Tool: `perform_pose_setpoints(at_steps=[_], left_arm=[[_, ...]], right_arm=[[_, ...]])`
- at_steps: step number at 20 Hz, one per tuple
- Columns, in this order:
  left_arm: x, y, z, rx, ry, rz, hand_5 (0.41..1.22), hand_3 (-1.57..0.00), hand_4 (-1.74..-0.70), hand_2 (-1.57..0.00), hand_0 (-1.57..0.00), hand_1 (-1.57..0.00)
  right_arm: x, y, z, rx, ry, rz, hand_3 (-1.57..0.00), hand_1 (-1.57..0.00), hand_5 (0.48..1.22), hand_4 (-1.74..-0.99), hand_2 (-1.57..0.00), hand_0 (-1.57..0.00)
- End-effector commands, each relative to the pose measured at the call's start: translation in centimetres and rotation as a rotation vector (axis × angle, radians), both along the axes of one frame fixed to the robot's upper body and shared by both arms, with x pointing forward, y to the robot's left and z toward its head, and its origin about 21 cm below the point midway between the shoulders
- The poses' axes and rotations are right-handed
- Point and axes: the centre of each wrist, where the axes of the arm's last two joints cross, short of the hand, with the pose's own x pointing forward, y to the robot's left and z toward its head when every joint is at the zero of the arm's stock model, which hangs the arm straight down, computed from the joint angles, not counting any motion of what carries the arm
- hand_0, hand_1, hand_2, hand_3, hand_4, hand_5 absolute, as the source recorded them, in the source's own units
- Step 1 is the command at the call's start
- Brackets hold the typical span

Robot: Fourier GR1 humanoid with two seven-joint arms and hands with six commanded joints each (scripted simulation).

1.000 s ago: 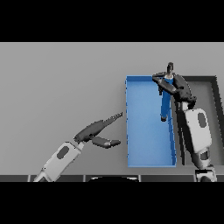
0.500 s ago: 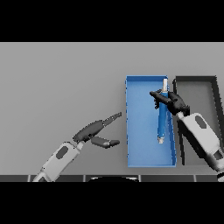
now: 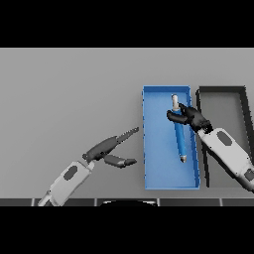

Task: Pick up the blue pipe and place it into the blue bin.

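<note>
Blue pipe (image 3: 178,134) is lying lengthwise inside the blue bin (image 3: 154,168), running from a pale tip at the far end to a greyish tip nearer the robot, sitting a bit right of the bin's middle. Right hand (image 3: 191,116) is reaching over the bin's right wall and its fingers are curling around the pipe's upper section, just below that pale tip. Can't really tell if the pipe is resting on the bin floor or hanging slightly above it.

Left hand (image 3: 111,149) is hovering over the grey table (image 3: 64,94) to the left of the bin, fingers stretched out straight, thumb sticking out, holding nothing.

Dark tray (image 3: 223,96) is sitting right beside the bin on its right side.

Handling-wise, I'm guessing the pipe is light and rigid, smooth enough to roll or slip if pinched loosely. Grabbing near one end like this is making it want to swing, so mid-shaft looks like the steadier spot. Seems like letting go is basically all that's left.
</note>
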Motion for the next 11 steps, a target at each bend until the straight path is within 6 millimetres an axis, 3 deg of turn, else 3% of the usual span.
perform_pose_setpoints(at_steps=[1, 8, 11], left_arm=[[0.0, 0.1, 0.0, 0.009, 0.003, 0.003, 0.471, 0.0, -0.83, 0.0, 0.0, 0.0], [-0.5, 0.2, -0.3, 0.011, -0.013, -0.003, 0.472, 0.0, -0.83, 0.0, 0.0, 0.0], [-0.6, 1.3, -0.4, 0.012, -0.017, 0.008, 0.474, 0.0, -0.83, 0.0, 0.0, 0.0]], right_arm=[[0.0, -0.1, 0.1, -0.003, -0.006, -0.01, -0.03, -0.06, 0.838, -1.196, -0.06, -0.08], [-0.2, -0.1, 0.1, -0.018, -0.021, 0.009, -0.01, -0.01, 0.772, -1.186, -0.01, -0.02], [-0.3, 0.1, 0.2, -0.01, -0.02, 0.015, -0.01, -0.01, 0.769, -1.186, -0.01, -0.02]])
